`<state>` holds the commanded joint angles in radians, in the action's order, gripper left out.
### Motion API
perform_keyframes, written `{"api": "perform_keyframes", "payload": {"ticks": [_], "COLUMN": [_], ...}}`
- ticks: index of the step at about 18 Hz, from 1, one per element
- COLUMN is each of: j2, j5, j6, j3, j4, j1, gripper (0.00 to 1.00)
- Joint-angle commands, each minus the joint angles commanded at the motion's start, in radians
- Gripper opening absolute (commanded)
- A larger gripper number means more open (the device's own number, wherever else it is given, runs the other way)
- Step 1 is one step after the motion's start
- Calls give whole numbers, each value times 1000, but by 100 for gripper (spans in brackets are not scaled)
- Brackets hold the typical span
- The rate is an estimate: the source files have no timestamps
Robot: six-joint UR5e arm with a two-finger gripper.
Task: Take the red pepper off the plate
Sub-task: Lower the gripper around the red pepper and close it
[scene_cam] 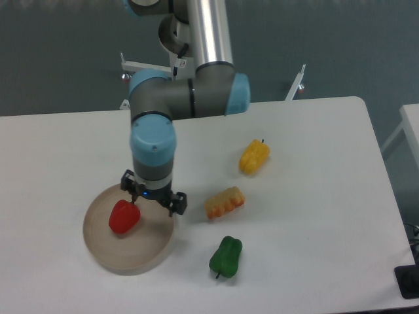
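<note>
The red pepper [124, 217] lies on the left half of the round tan plate [131, 255], at the table's front left. My gripper [152, 195] hangs over the plate's upper right part, just right of the pepper and close to its stem. The fingers stand apart with nothing between them, so the gripper is open. The wrist hides part of the plate's far rim.
A yellow pepper [253, 157] lies right of centre. An orange ridged toy food piece [224, 202] sits just right of the plate. A green pepper [226, 256] lies near the front edge. The arm's base [190, 39] stands behind the table.
</note>
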<state>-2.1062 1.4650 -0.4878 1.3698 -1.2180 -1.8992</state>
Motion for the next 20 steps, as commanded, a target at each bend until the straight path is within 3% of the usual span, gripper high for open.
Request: {"api": "perform_keyframes", "payload": {"ticks": [3, 9, 20], "j2": [-9, -15, -49], "j5": [2, 5, 6], "j6": [12, 40, 51], "j3": [6, 60, 60], "j4": [14, 112, 121], "j1": [17, 35, 45], "gripper": [100, 100, 100]}}
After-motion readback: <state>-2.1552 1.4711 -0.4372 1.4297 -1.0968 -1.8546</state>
